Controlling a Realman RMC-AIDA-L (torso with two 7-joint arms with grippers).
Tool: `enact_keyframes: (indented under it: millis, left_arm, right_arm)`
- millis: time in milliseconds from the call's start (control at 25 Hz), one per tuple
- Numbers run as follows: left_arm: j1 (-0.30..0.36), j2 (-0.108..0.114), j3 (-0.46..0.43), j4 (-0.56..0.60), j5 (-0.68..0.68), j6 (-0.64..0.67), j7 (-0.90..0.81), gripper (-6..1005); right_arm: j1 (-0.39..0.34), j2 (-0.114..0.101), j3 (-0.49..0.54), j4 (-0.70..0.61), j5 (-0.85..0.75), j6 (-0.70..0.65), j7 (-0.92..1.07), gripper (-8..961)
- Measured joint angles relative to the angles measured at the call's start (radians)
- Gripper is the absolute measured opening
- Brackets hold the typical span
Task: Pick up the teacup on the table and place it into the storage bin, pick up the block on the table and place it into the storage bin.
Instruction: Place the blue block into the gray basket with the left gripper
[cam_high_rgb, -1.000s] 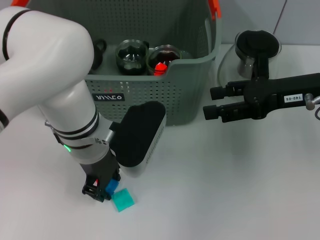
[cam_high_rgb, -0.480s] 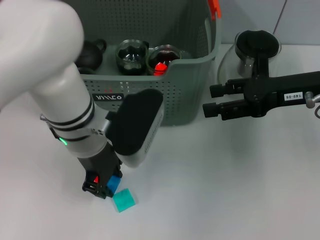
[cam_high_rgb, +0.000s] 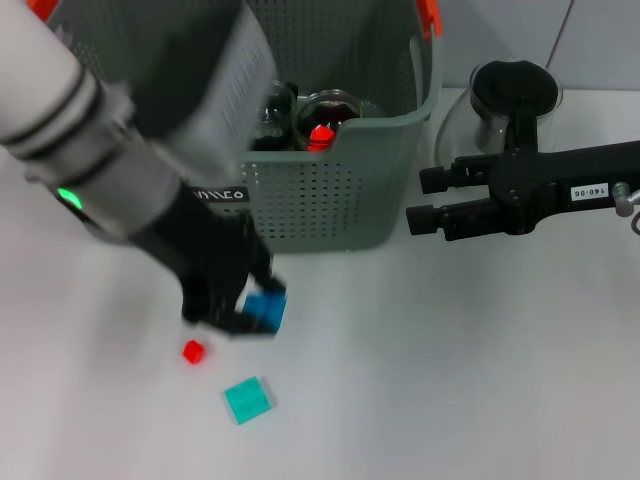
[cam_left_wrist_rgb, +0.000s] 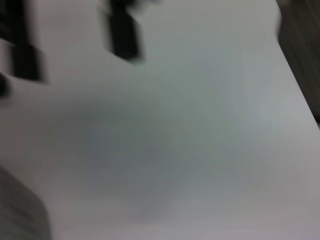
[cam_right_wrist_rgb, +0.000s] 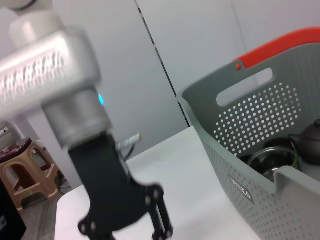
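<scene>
My left gripper (cam_high_rgb: 238, 305) hangs above the table in front of the storage bin (cam_high_rgb: 330, 205), shut on a blue block (cam_high_rgb: 266, 307). A small red block (cam_high_rgb: 193, 351) and a teal block (cam_high_rgb: 246, 399) lie on the table just below it. Two glass teacups (cam_high_rgb: 330, 112) sit inside the bin, one partly hidden by my left arm. No teacup shows on the table. My right gripper (cam_high_rgb: 420, 200) hovers open and empty to the right of the bin. In the right wrist view, the left gripper (cam_right_wrist_rgb: 125, 212) hangs beside the bin (cam_right_wrist_rgb: 250, 165).
A glass teapot (cam_high_rgb: 512, 95) with a black handle stands behind my right arm at the back right. The bin's wall has an orange handle clip (cam_high_rgb: 429, 14). White table stretches across the front and right.
My left arm has risen and swung right toward the bin, carrying the blue block. The red block, earlier under the gripper, now lies exposed. The right arm has stayed put.
</scene>
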Motion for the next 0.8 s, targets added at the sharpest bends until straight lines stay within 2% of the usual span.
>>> enact_keyframes:
  millis: [160,280,360,480,640,800]
  left_arm:
    - [-0.048,0.007,-0.177,0.014,-0.028,0.001,-0.021,444]
    - [-0.085,0.024,-0.29,0.039,-0.055,-0.026,-0.047,451]
    - [-0.11,0.047,-0.359,0.063,-0.095,-0.055,-0.074,455]
    - [-0.129,0.079,-0.4,0.104,-0.139,-0.114,-0.121,462]
    - [-0.154,0.133,-0.415,0.19,-0.174,-0.253,-0.212,472]
    - [-0.177,0.192,-0.421,0.326,-0.181,-0.425,-0.309,481]
  right_arm:
    - [0.0,-0.001,-0.001,-0.001,0.007,-0.019,-0.006,831]
    - [0.0,-0.003,-0.003,-0.002,0.007,-0.031,-0.007,831]
    - [0.0,-0.003,-0.005,-0.002,0.006,-0.035,-0.007,831]
    - [0.0,-0.004,-0.009,-0.002,0.004,-0.042,-0.009,831]
    - [0.0,-0.007,-0.011,-0.002,0.002,-0.06,-0.015,832]
    - [0.0,-0.008,-0.018,-0.002,0.001,-0.072,-0.025,832]
